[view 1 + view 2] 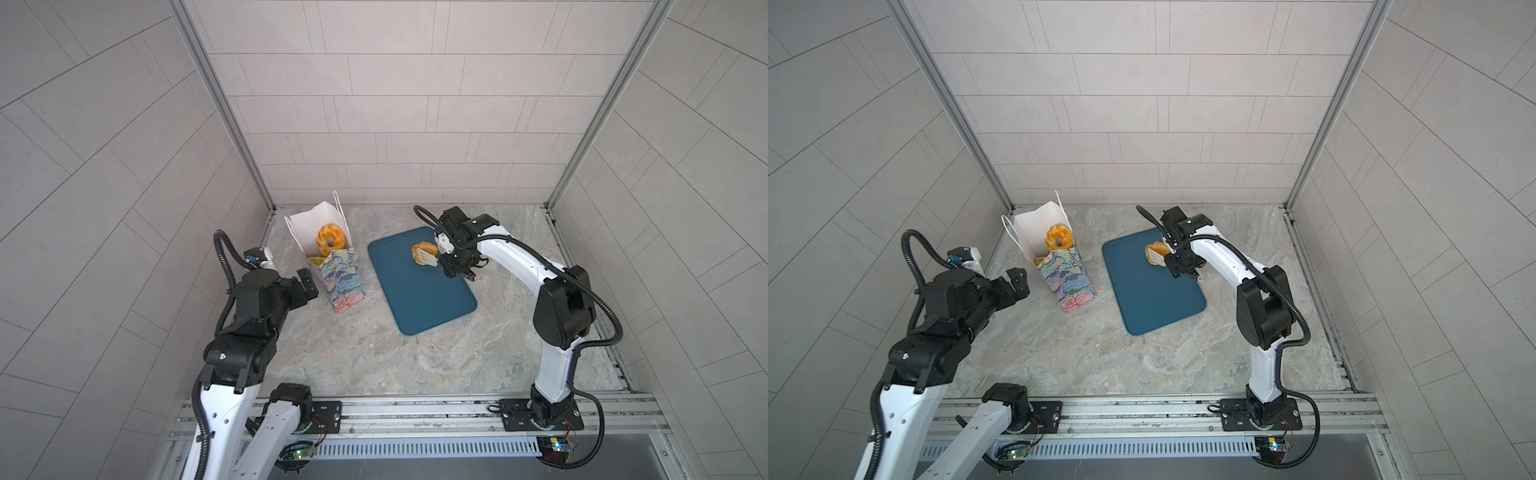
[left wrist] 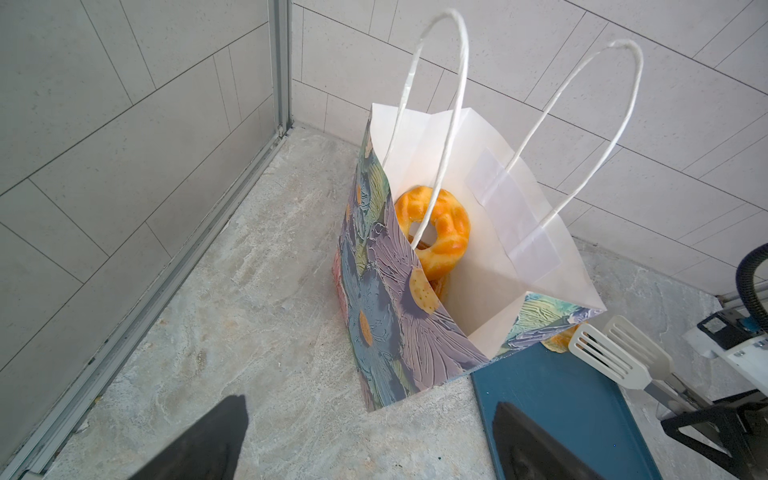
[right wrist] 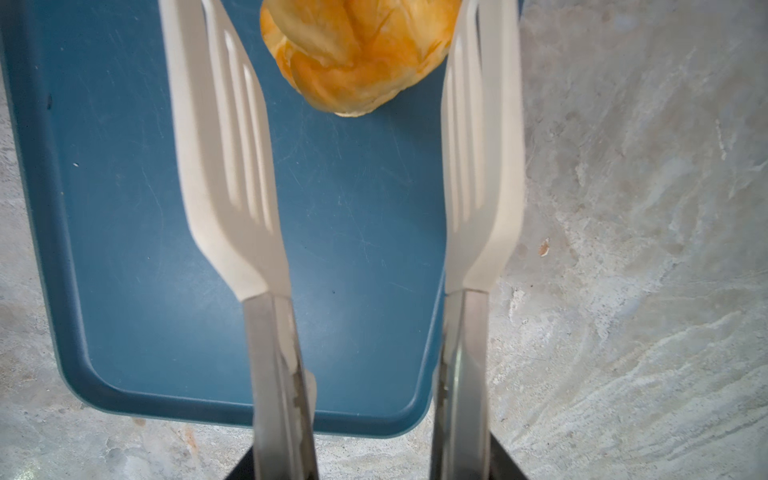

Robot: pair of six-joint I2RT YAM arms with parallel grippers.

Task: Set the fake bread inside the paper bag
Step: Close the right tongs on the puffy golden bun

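Here, your right gripper clamps the tongs, blades splayed around the bun near the tray's far edge; off its left edge, paper bag and wide-open left gripper.

one ring bread, one bun, one part-hidden bread — one paper bag, one tray, one tongs

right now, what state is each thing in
paper bag, standing, mouth open, bread inside
ring bread, in the bag, leaning on its white wall
bun, lying on the tray
tray, lying flat, only the bun on it
tongs, blades apart, one either side of the bun
right hand, shut on the tongs
left hand, open, empty, beside the bag
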